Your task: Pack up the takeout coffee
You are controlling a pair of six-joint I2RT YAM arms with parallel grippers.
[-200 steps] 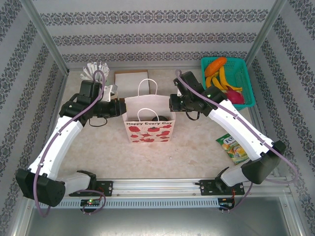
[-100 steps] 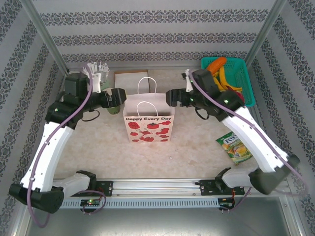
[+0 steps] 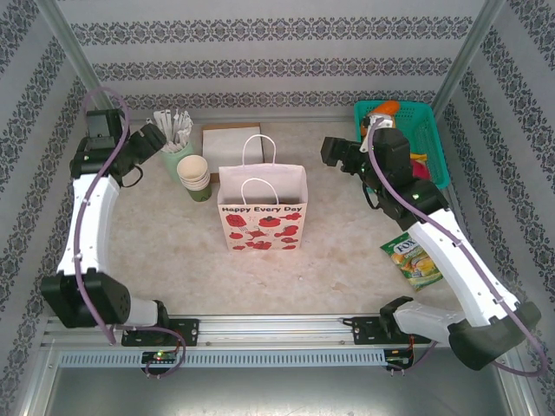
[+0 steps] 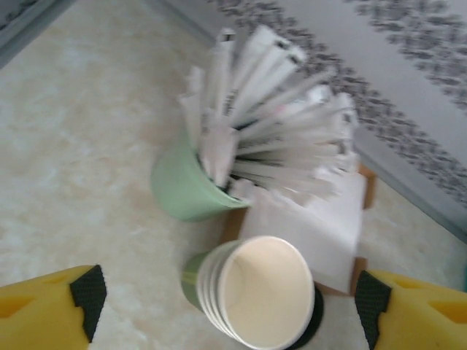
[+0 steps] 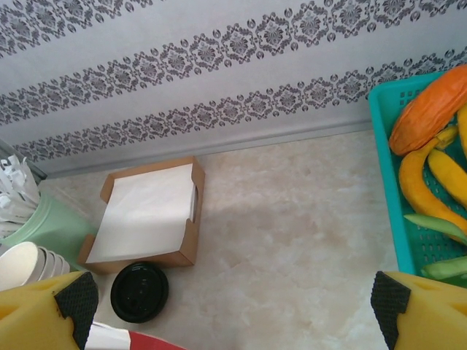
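Showing in the right wrist view, a round black plastic lid is seen level and face up between the cardboard napkin box and the paper bag, ahead of the right gripper and towards its left finger. The takeout coffee's green cup does not stand under it. Both grippers are held wide and empty, the left gripper facing down at the stack of cream paper cups.

One each of paper bag, cup stack, stick-filled cup, napkin box, teal basket, snack packet and black lid.
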